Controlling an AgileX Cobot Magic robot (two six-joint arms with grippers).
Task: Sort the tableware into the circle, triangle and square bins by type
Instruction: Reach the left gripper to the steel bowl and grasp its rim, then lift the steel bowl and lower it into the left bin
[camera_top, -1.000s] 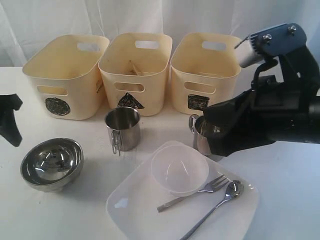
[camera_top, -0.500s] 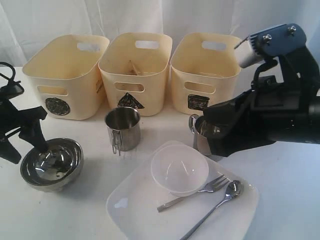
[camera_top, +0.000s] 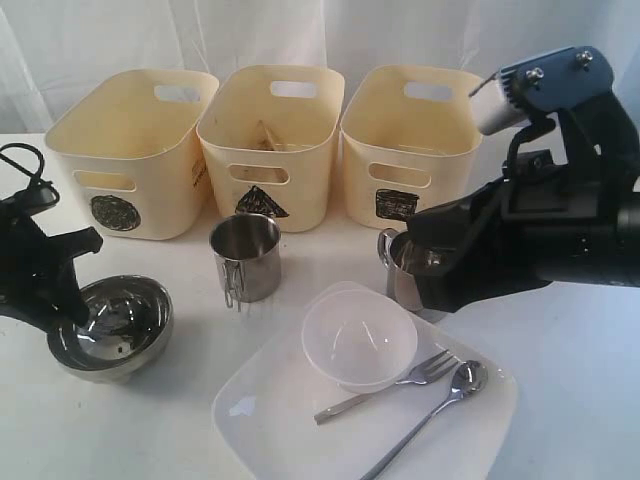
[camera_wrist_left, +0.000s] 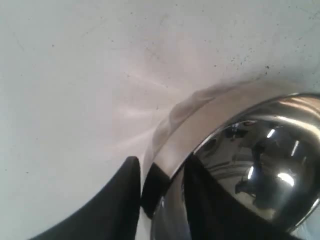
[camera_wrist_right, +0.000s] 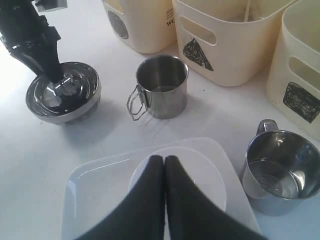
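The right arm (camera_top: 540, 230) hides part of one steel mug (camera_top: 400, 285); the frame crops the white plate (camera_top: 270, 400).

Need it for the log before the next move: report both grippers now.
Left gripper: astride the rim of the steel bowl; whether it is clamped cannot be told.
Right gripper: closed, holding nothing.

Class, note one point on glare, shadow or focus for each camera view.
Exterior view: soft focus, even light. Left wrist view: the steel bowl mirrors bright lights; the close fingers blur. Right wrist view: sharper, with a soft shadow beside that bowl.
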